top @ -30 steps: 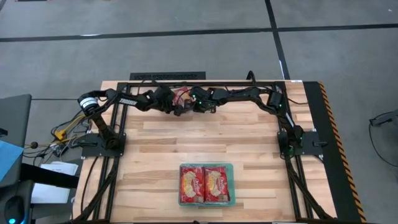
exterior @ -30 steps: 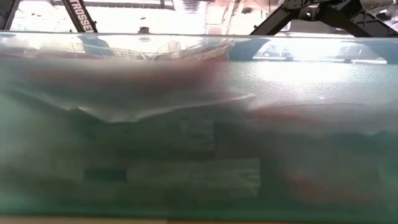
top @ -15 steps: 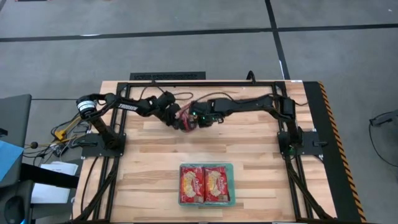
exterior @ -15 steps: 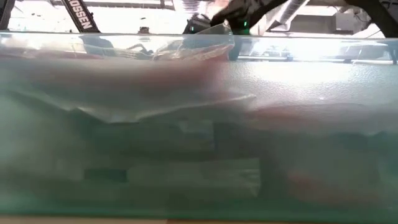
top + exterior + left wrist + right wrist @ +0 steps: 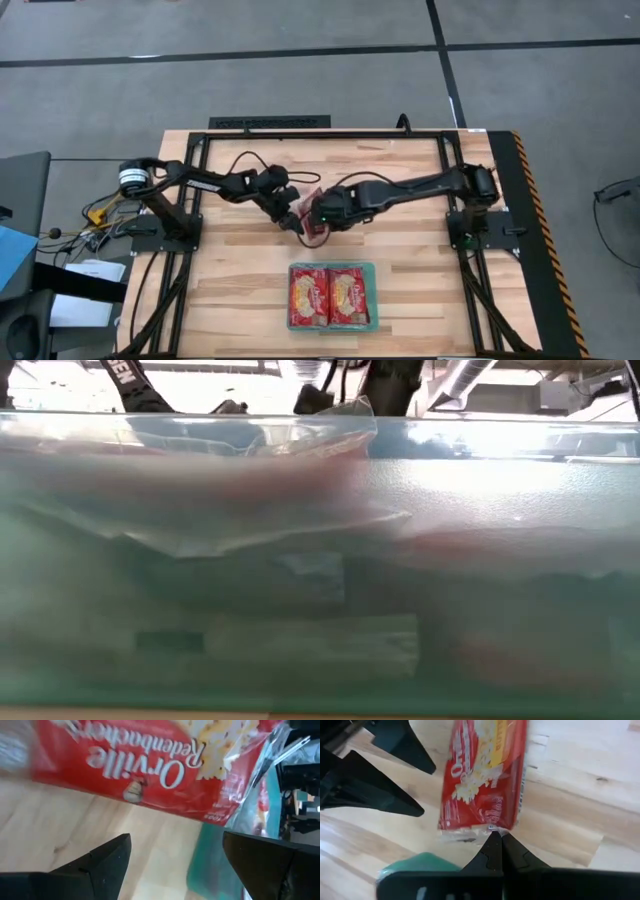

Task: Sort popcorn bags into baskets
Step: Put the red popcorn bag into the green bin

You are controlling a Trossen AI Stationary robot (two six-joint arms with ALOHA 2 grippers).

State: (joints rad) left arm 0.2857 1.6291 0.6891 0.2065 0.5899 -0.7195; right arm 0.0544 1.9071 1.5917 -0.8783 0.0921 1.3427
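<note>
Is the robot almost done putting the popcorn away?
Two popcorn bags already lie side by side in the teal basket. The right gripper is shut on another bag above the table, with the open left gripper beside it. That one isn't in yet.

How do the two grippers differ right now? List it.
1. The left gripper stands open; the right gripper is shut.
2. The right gripper pinches a red popcorn bag by its clear crimped end; the left gripper holds nothing, with the bag just past its fingers.
3. The left gripper reaches in from the table's left side, the right from its right.
Shared: both meet mid-table, beyond the basket.
</note>
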